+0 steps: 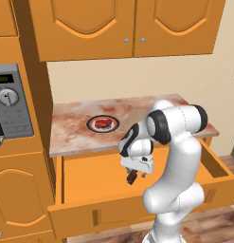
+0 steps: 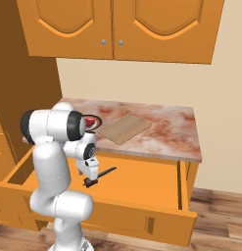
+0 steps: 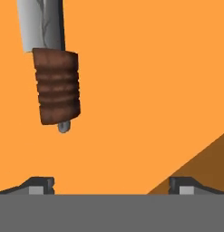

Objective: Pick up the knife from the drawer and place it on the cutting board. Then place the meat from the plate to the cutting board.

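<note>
The drawer (image 1: 85, 178) stands pulled out, and my gripper (image 1: 133, 175) hangs low inside it, open. In the hand view the knife (image 3: 56, 86) lies on the drawer floor (image 3: 145, 90), its ridged dark brown handle towards me and its grey blade running off the top. It lies ahead of my left fingertip (image 3: 41, 185), outside the gap of the gripper (image 3: 113, 186), and nothing is between the fingers. On the counter the plate (image 1: 91, 127) carries the red meat (image 1: 103, 123). The tan cutting board (image 2: 124, 129) lies right of the plate, bare.
A marbled counter (image 2: 166, 132) runs above the drawer, with arched-panel wall cabinets (image 2: 117, 24) overhead. A microwave (image 1: 9, 102) sits in the tall unit at the left. The drawer's side walls (image 1: 218, 166) bound the gripper's space.
</note>
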Robot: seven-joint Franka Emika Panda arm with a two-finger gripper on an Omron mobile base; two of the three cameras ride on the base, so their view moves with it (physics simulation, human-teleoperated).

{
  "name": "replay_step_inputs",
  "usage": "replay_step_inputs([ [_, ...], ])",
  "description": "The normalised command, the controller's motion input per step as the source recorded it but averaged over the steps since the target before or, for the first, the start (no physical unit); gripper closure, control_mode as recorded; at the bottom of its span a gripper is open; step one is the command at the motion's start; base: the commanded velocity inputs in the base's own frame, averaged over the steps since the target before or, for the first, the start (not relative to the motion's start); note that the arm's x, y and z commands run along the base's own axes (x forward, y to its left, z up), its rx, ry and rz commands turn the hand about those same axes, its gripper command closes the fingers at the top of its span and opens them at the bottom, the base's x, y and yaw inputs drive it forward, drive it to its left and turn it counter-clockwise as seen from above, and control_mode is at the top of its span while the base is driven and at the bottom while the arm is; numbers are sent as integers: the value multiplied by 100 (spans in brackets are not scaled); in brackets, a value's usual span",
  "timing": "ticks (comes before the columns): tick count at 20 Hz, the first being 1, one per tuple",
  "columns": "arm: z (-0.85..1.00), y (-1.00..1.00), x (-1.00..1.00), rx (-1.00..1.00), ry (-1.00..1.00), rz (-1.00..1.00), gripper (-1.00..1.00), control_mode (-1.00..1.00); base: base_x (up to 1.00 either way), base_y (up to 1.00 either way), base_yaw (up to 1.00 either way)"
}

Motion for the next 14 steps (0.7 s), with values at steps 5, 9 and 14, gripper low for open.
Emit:
replay_step_inputs([
  [5,-15,-2,23,0,-3,0,-100,-100,0,0,0],
  [9,-21,0,25,-2,-2,0,-100,-100,0,0,0],
  [14,-25,0,22,-2,-5,0,-100,-100,0,0,0],
])
